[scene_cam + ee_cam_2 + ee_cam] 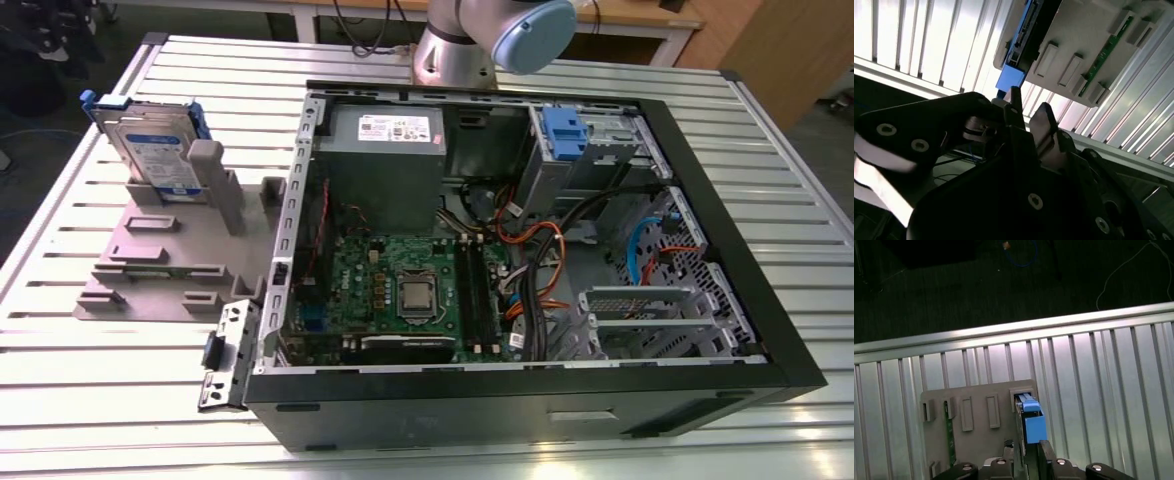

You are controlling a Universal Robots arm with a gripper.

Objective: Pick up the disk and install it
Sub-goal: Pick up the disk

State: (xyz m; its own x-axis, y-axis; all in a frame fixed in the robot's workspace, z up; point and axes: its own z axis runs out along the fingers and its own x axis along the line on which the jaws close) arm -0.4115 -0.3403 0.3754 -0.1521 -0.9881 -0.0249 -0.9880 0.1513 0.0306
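- Disk (150,150): it stands on edge in the grey holder (160,262) on the slatted worktop (80,400), at the exterior view's left, just beside the open computer case (694,200).
- Fingers (1045,119): apart with a narrow gap, and nothing is held between them.
- In the first wrist view the fingers (1044,452) hang above the disk's blue bracket (1034,427), and I can see no contact.
- Step in hand, by my reading: the approach for the pick.
- Centre the gap over the disk's thin top edge and keep the finger faces parallel to its flat sides.
- The gap looks tight, so check that it clears the disk plus bracket.
- Mind the holder's upright post (207,165), which sits against the label face.
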